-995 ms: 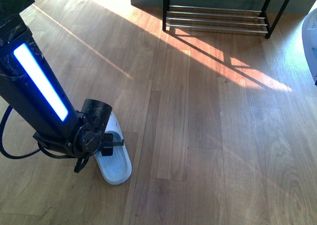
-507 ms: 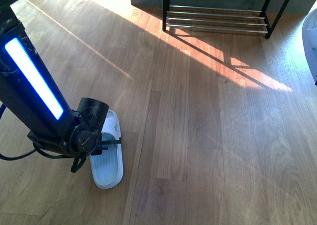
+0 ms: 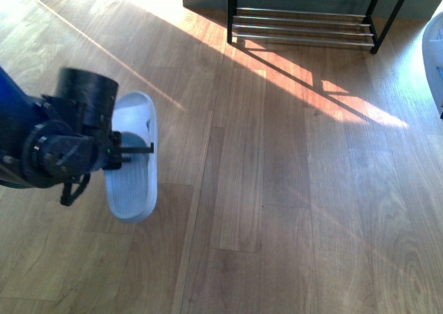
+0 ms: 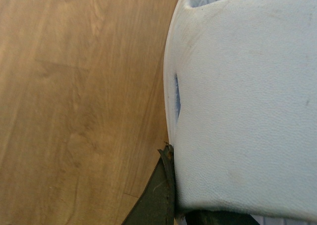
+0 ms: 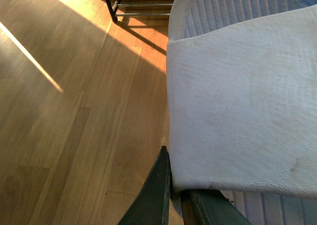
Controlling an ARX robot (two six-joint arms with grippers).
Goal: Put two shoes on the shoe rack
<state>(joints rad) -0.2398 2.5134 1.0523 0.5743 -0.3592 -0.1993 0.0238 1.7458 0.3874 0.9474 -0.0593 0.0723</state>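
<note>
Clamping shut on straps — left end effector (image 3: 140, 149) grips the first sandal (image 3: 131, 187), right end effector (image 5: 176, 197) the second sandal (image 5: 237, 111).

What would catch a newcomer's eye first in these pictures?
The pale slide sandal clamped by the left gripper, large at the front view's left. Next, the shoe rack at the far edge, throwing striped sunlit shadows on the wood floor. The right gripper pinches a second sandal.
</note>
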